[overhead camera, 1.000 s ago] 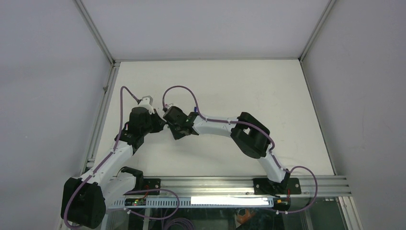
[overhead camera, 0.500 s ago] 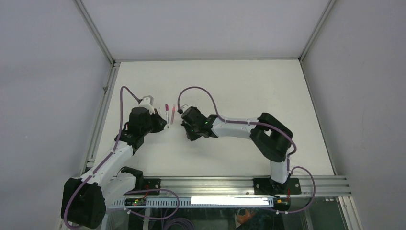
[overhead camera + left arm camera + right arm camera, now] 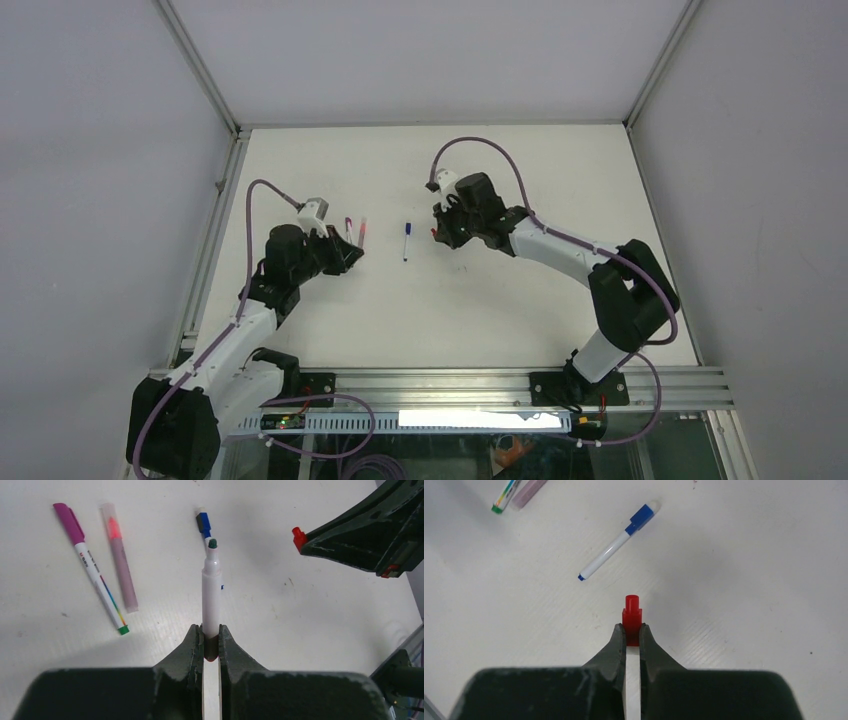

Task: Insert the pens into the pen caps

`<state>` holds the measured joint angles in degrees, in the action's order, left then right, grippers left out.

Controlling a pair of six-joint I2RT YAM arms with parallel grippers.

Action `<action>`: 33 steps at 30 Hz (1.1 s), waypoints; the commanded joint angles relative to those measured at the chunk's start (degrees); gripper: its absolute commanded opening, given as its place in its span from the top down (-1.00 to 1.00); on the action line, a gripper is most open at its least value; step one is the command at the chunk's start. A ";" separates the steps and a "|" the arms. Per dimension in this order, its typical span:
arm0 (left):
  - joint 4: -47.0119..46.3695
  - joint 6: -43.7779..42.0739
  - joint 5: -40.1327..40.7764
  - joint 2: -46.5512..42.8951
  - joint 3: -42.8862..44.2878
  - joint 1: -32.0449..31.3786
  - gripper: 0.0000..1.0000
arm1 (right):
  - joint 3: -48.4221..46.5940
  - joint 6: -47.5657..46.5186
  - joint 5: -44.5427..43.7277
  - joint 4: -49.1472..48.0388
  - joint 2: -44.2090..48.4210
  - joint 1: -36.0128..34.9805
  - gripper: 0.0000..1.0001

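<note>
My left gripper is shut on the lower end of a white pen whose bare dark tip points away from me. My right gripper is shut on a red pen cap and holds it above the table. In the left wrist view the red cap shows at the upper right, apart from the pen tip. A magenta-capped pen, a pale pink pen and a blue-capped white pen lie on the table. In the top view the left gripper and right gripper stand apart, with the blue-capped pen between them.
The white table is walled at the back and both sides by grey panels. An aluminium rail runs along the near edge. Purple cables loop over both arms.
My right arm has swung away from the left gripper, to the right and farther back, carrying the red cap. The pens on the table have come into view. The left gripper has shifted slightly.
</note>
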<state>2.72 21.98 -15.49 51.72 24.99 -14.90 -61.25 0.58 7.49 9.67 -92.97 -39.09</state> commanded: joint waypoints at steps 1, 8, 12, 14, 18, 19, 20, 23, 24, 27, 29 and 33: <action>-8.74 1.70 -8.07 2.00 0.14 0.22 1.00 | -1.47 -17.25 13.73 3.11 -0.12 2.82 1.00; -11.97 1.65 -11.04 6.90 2.54 -3.10 1.00 | -7.27 -31.42 29.83 19.13 -6.09 9.38 1.00; -11.25 -0.36 -9.04 8.36 4.52 -6.88 1.00 | -8.43 -36.93 29.40 23.54 -8.47 9.64 1.00; -10.99 -1.06 -8.09 9.78 5.55 -8.53 1.00 | -9.18 -38.44 29.69 25.86 -9.41 9.60 1.00; -11.36 -1.66 -7.31 12.53 7.04 -11.43 1.00 | -10.06 -41.25 28.70 28.38 -11.01 9.38 1.00; -11.47 -1.67 -7.24 13.01 7.19 -12.03 1.00 | -10.23 -41.82 28.71 28.96 -11.35 9.38 1.00; -11.66 -1.82 -7.13 13.43 7.38 -12.74 1.00 | -10.44 -42.22 28.75 29.27 -11.65 9.31 1.00; -11.64 -2.26 -7.10 14.23 7.53 -13.46 1.00 | -10.51 -43.56 27.60 29.79 -12.41 8.85 1.00; -11.68 -2.36 -7.10 14.29 7.48 -13.55 1.00 | -10.55 -44.14 27.17 30.01 -12.61 8.68 1.00; -11.69 -2.75 -7.10 14.37 7.20 -13.67 1.00 | -10.27 -45.22 25.86 30.12 -12.85 7.71 1.00; -11.68 -2.98 -7.10 14.41 6.95 -13.67 1.00 | -9.96 -45.60 25.82 29.69 -12.77 7.11 0.93; -11.44 -3.42 -7.20 14.38 6.82 -13.74 1.00 | -8.54 -45.13 24.32 26.75 -11.65 6.42 0.72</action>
<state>-6.04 20.12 -22.63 66.37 30.39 -28.16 -69.73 -43.22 33.17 38.74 -105.78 -31.97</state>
